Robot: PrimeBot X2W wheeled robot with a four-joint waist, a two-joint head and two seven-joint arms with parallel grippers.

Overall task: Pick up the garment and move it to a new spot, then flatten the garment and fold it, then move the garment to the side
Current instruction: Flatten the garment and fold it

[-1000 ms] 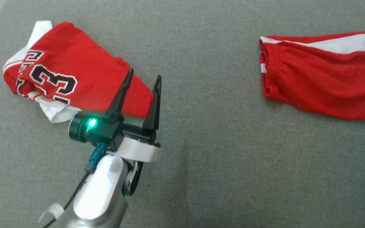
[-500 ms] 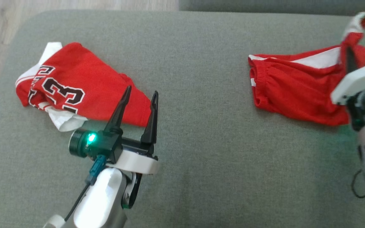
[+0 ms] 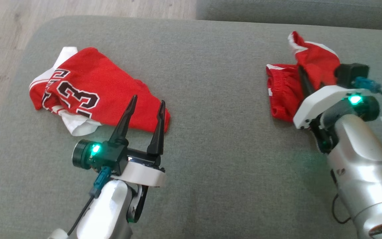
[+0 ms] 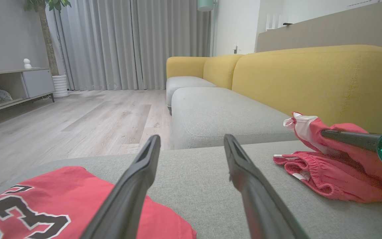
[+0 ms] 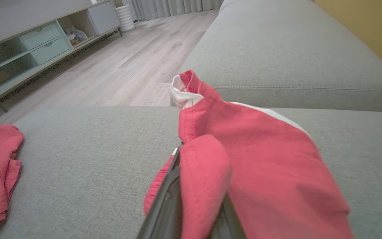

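The garment, red shorts (image 3: 282,96) with white side stripes, lies at the right of the grey sofa seat (image 3: 217,83). My right gripper (image 3: 301,69) is shut on one end of it and holds that end raised and bunched above the waistband part. In the right wrist view the red cloth (image 5: 260,159) drapes over my shut fingers (image 5: 164,199). The left wrist view has the shorts (image 4: 310,169) at its right. My left gripper (image 3: 148,99) stands open and holds nothing, hovering over the near edge of a red number jersey (image 3: 88,86).
The red jersey (image 4: 61,186) lies crumpled at the seat's left end, close to the edge and the wooden floor (image 3: 5,33). A second grey cushion (image 4: 217,113) and a yellow backrest (image 4: 310,79) lie beyond. Bare seat spreads between the two clothes.
The head camera has tilted, shifting the whole picture. My right arm has come into view and carried the shorts' gripped end up and leftward over the rest. The left gripper stays open.
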